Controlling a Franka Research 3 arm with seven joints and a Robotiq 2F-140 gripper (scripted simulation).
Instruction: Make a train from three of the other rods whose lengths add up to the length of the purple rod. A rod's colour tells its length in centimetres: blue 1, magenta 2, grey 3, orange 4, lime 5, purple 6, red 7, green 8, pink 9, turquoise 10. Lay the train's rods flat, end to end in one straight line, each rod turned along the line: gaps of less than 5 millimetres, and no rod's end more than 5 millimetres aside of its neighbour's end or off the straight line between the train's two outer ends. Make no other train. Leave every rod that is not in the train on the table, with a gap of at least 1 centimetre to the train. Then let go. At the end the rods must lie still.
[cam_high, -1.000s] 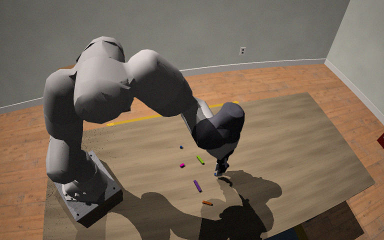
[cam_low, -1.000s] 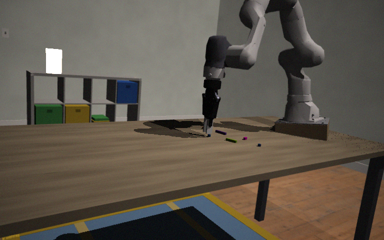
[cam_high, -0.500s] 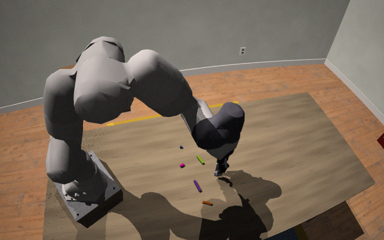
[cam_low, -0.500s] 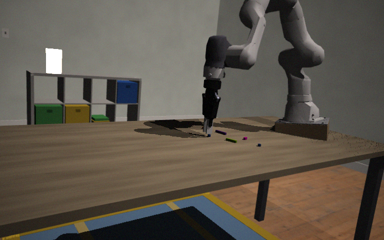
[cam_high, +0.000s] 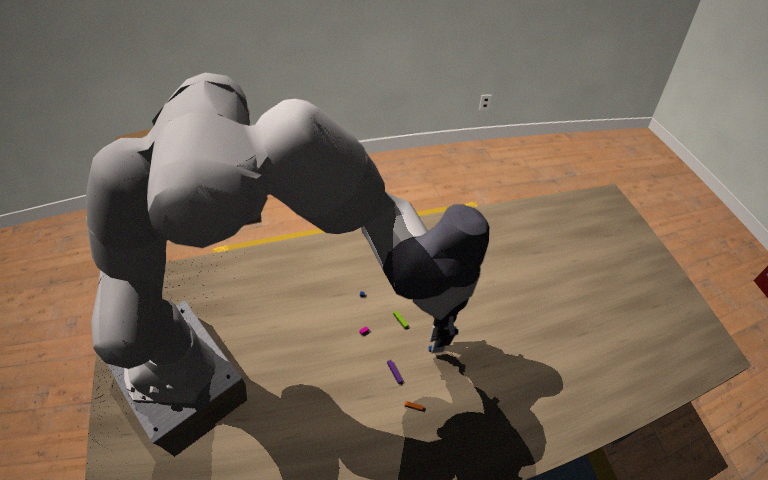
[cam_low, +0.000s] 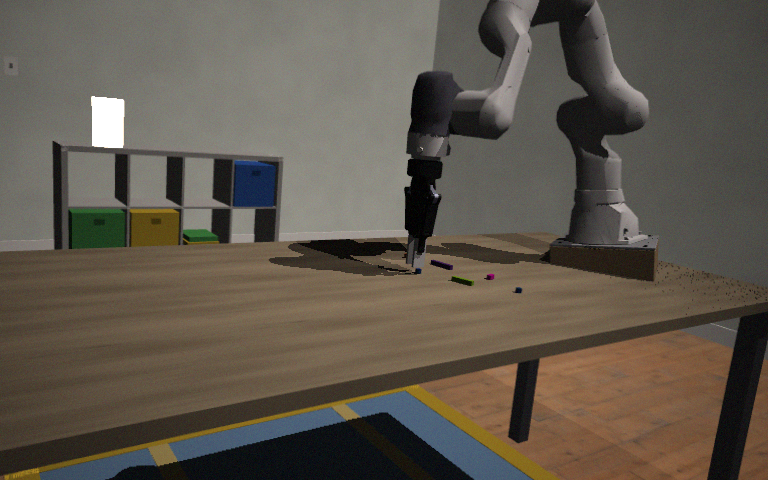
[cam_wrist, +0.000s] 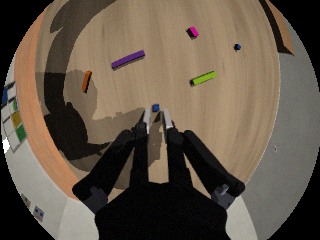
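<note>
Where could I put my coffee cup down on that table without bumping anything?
The broad stretch of table beyond the hand, away from the arm's base, shows no rods. Crowded: around the lime rod, purple rod and orange rod.

From above, the dark two-finger gripper (cam_high: 434, 346) covers most of the tiny blue rod (cam_high: 431, 349) at its tips. Whether the fingertips touch that rod is too small to tell.
</note>
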